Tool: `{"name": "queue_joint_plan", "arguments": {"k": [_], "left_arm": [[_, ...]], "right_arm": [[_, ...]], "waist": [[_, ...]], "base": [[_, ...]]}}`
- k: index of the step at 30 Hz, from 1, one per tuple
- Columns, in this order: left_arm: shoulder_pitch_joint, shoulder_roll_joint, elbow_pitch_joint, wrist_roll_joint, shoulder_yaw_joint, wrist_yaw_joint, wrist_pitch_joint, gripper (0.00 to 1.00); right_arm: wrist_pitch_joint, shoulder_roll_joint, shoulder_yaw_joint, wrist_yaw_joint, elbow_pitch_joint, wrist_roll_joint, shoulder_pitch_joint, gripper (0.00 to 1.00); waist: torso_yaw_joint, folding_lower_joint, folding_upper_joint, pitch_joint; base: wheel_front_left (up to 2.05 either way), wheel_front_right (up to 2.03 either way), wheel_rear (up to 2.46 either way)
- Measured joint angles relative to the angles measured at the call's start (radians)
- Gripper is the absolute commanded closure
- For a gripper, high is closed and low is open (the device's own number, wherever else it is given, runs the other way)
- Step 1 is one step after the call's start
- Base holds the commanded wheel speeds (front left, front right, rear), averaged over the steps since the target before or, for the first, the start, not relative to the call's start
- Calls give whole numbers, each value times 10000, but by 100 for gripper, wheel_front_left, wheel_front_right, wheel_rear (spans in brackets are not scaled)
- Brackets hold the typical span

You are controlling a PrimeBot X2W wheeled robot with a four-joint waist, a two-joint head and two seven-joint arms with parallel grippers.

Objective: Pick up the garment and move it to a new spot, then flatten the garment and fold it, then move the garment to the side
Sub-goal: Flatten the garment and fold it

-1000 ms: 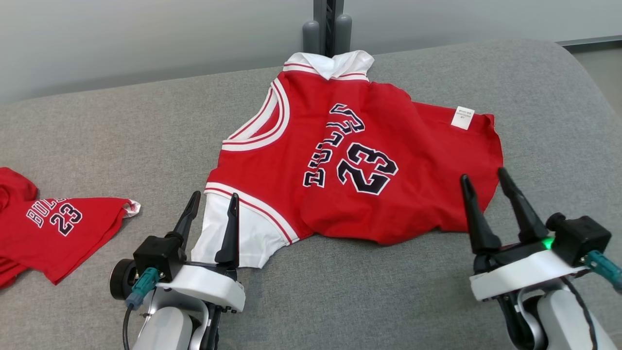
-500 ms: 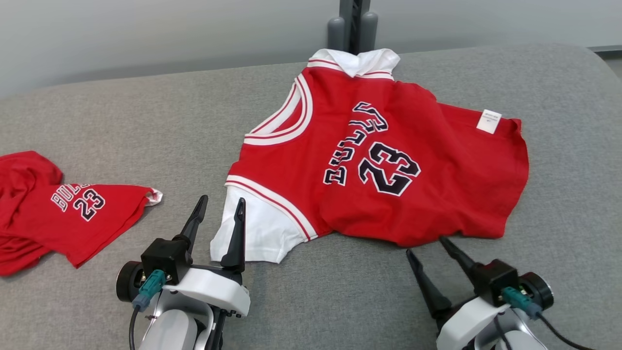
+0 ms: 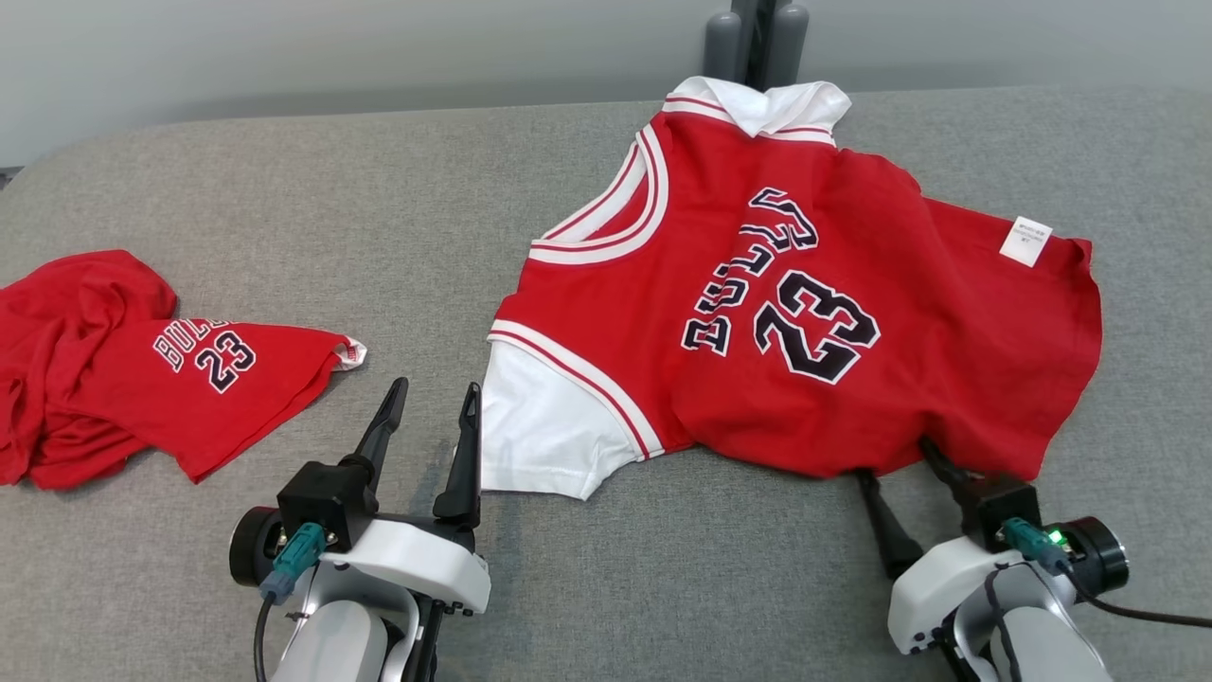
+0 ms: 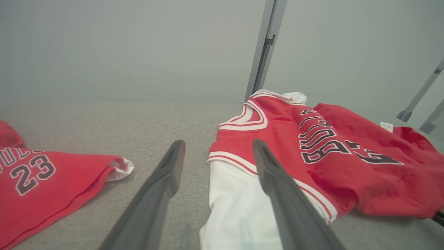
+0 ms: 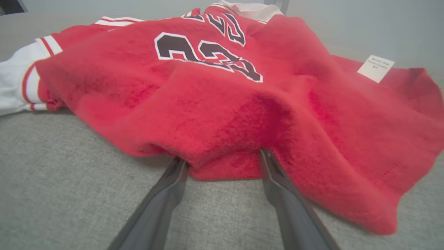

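The red jersey [image 3: 795, 313] lies spread across the centre and right of the head view on the grey padded surface [image 3: 663, 587]. Its neckline points to the upper left, one white sleeve [image 3: 540, 436] sticks out at the lower left, and a small white tag [image 3: 1025, 240] sits at the far right. It is opened out but rumpled, with a raised fold along the edge at the bottom.

A second red jersey [image 3: 142, 369] is bunched at the far left, well apart from the first.

The left gripper [image 3: 436, 385] hovers at the lower left with its fingers spread wide and nothing between them. One finger is just beside the white sleeve's edge.

The right gripper [image 3: 895, 466], at the lower right, is also spread wide. Its fingertips are tucked under the jersey's bottom edge, and in the right wrist view the red cloth drapes over both tips. It has not closed on the fabric.

To me this looks like the flattening step, with the right gripper lining up on the bottom edge. Next, the right fingers need to pinch that fold. The left gripper can stay open and wait while the right one pulls.
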Motion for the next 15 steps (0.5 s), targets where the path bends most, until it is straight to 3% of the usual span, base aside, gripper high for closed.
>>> {"name": "queue_joint_plan", "arguments": {"k": [1,2,3,11,15], "left_arm": [[0,-2,-4,0,15,0,0,0],[0,0,-2,0,21,2,0,0],[0,0,-2,0,29,13,0,0],[39,-2,-15,-29,90,40,0,0],[59,-2,-19,-54,138,42,0,0]], "right_arm": [[-10,21,-173,0,105,-35,-57,42],[-17,31,-276,0,165,-79,-92,76],[-36,35,-349,0,199,-174,-117,100],[-125,36,-644,0,-328,-945,-276,100],[167,-464,-291,0,-972,-1124,-378,100]], "waist": [[23,0,0,5],[35,0,0,4],[39,0,0,-2],[-194,0,0,-167],[-444,0,0,-310]], "base": [[0,0,0],[0,0,0],[0,0,0],[0,0,0],[0,0,0]]}}
